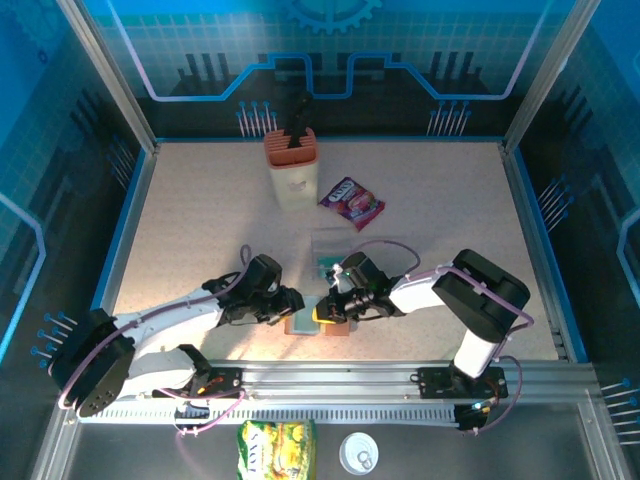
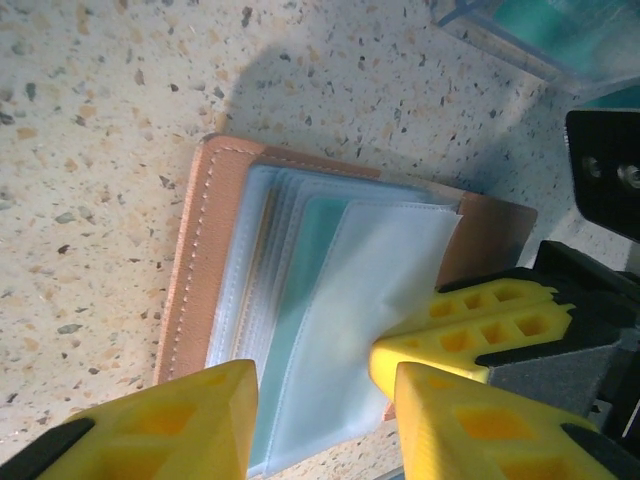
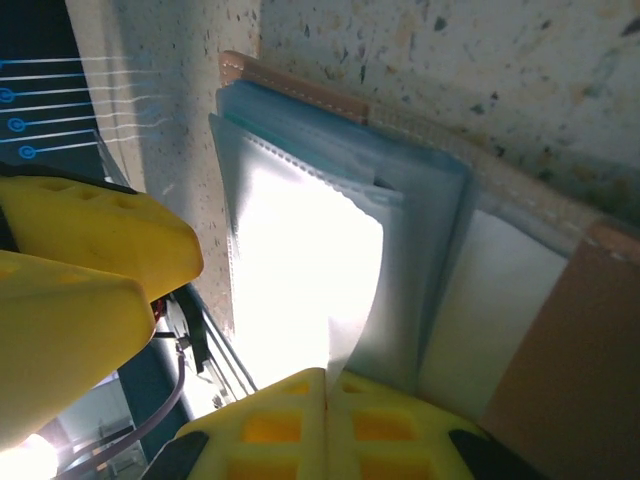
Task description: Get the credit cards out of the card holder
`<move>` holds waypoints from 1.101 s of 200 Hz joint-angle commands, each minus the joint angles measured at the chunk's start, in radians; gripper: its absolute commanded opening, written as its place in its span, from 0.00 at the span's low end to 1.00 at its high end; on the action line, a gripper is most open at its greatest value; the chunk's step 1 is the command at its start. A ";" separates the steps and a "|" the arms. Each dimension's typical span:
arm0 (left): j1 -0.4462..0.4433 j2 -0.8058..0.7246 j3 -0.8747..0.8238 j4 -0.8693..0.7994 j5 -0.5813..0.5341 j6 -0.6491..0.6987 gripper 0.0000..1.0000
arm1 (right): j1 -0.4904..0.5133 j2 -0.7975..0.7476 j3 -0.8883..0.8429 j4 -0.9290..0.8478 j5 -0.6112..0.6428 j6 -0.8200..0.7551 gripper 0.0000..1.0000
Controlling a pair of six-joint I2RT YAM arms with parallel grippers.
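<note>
Left arm (image 1: 170, 322) and right arm (image 1: 415, 292): white shells, black joints, lilac cables looping alongside. Left pincer (image 1: 297, 301) and right pincer (image 1: 328, 310) carry yellow fingers (image 2: 180, 430) with square hollow cells.

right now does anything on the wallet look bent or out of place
One clear sleeve of the open wallet is curled up off the stack, its edge pinched in the shut right hand. Nothing looks torn or spilled.

Speckled table (image 1: 200, 220), cream tub with orange top (image 1: 291, 175) standing at the back, purple packet (image 1: 351, 201) just right of it, clear box (image 1: 342, 246) mid-table, yellow-green packet (image 1: 276, 447) and white can (image 1: 358, 453) below the rail.
</note>
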 commanded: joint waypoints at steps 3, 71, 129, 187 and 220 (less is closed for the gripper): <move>0.008 -0.016 -0.012 0.013 0.012 -0.020 0.43 | -0.008 0.043 -0.037 0.105 -0.028 0.045 0.00; 0.008 0.012 0.001 0.044 0.039 -0.028 0.43 | -0.018 0.055 -0.070 0.179 -0.041 0.075 0.00; 0.008 0.057 -0.031 0.111 0.060 -0.042 0.44 | -0.021 0.059 -0.081 0.220 -0.054 0.090 0.00; 0.008 0.055 -0.035 0.144 0.079 -0.048 0.32 | -0.022 0.079 -0.093 0.290 -0.065 0.128 0.02; 0.008 0.041 -0.035 0.132 0.072 -0.045 0.28 | -0.023 0.049 -0.100 0.276 -0.058 0.130 0.13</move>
